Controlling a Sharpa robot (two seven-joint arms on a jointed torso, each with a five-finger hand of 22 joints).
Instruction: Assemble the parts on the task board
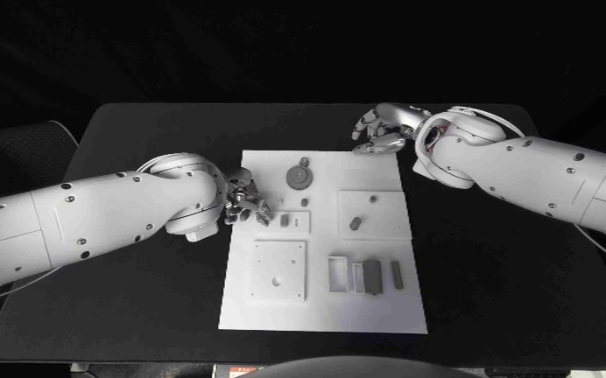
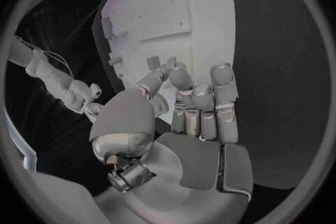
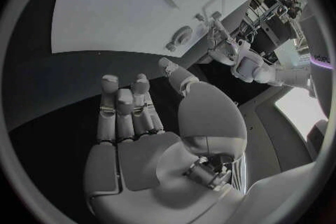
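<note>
a robotics lab or test bench: a black table [image 1: 151,133] against a dark backdrop carries a white task board [image 1: 379,308] with small grey parts [image 1: 299,176], flanked by two white arms.

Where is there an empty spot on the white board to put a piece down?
The task board is bare along its near edge, below the square plate and the slotted pieces. Its far left corner is crowded by the left hand and the round part.
</note>
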